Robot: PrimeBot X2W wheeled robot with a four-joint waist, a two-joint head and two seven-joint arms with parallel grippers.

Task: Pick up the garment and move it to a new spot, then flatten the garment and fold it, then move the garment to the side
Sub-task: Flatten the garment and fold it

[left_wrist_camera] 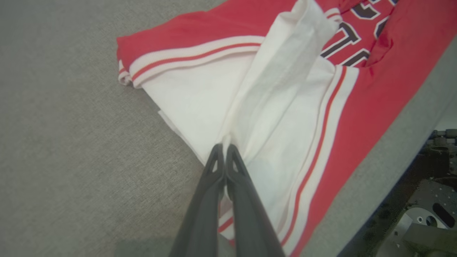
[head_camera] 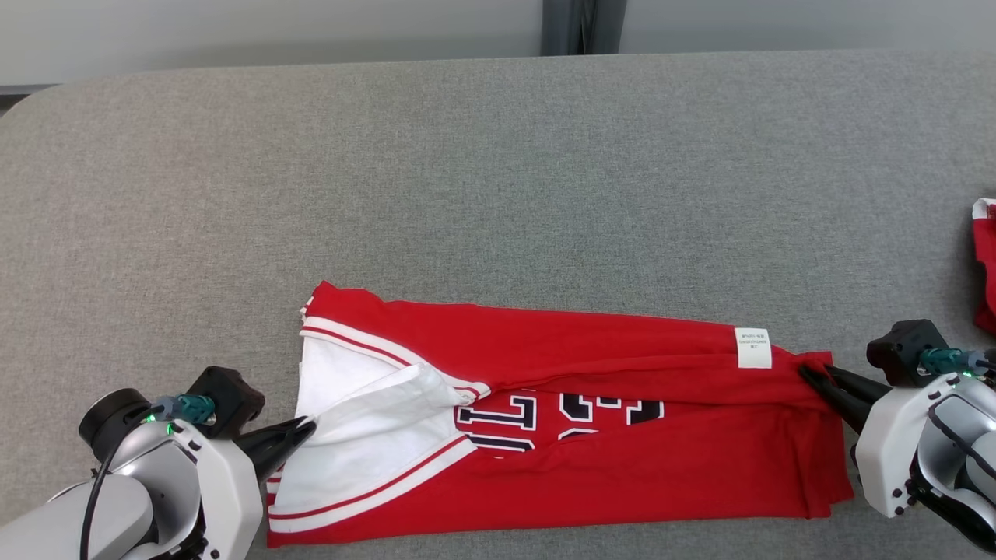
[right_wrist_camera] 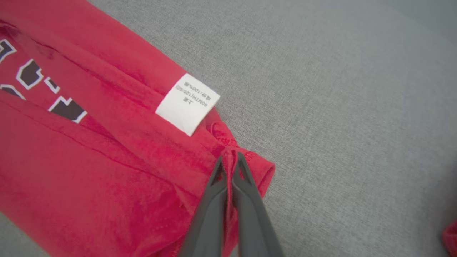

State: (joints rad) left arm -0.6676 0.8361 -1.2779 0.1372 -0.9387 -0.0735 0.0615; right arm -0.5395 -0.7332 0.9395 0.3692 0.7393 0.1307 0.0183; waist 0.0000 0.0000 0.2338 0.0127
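Clenched on opposite ends of garment (head_camera: 638, 474) with left claw (head_camera: 310, 425), right claw (head_camera: 806, 372); probably tensioning flat for folding.

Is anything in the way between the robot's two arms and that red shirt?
Nothing visible. The left end effector is shut on the shirt at its white end, the right end effector on its red corner near the label. Another red cloth lies at the far right.

Your left gripper (head_camera: 308, 425) and right gripper (head_camera: 806, 373) carry long dark fingers (left_wrist_camera: 244, 214) with triangular cut-outs near the tips. Behind them you have pale grey housings (head_camera: 210, 482), teal connectors (head_camera: 193, 405) and a black cable (head_camera: 92, 498).
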